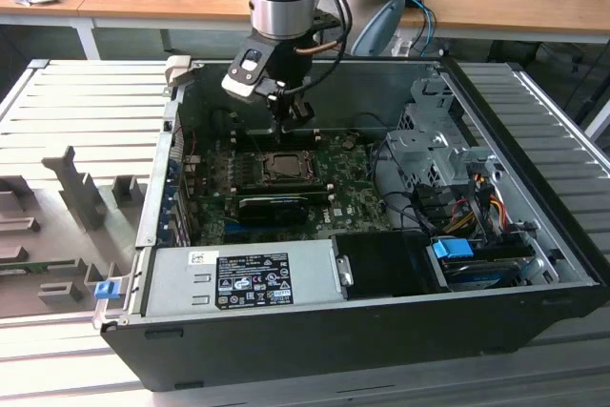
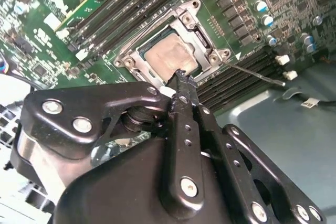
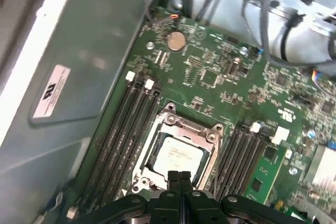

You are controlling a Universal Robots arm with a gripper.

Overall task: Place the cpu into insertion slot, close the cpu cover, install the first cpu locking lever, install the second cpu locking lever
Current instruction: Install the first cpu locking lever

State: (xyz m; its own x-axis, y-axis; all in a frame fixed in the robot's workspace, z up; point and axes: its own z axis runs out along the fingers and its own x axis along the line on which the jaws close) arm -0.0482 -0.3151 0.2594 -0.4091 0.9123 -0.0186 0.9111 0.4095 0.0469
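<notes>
exterior view: raised; well back; looking down into the open case (image 1: 315, 350) | both wrist views: close above the motherboard (image 3: 220, 72); looking down past the gripper (image 3: 180, 177) | all three share the cpu (image 1: 283, 167) (image 2: 170, 56) (image 3: 176, 150)

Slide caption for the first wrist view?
Shut gripper at the edge of the closed cpu cover, cpu seated inside.

Grey slatted table (image 1: 86, 92) carrying open computer case (image 1: 334, 340). Case lying flat on side, open face pointing up, sitting mid-table. Grey stepped fixtures (image 1: 81, 197) standing on slats at case's 9 o'clock, apart from it. Blue tab (image 1: 105, 288) sitting at case's 8 o'clock corner (on case or slats, cannot tell). Slats also showing at case's 3 o'clock.
</notes>
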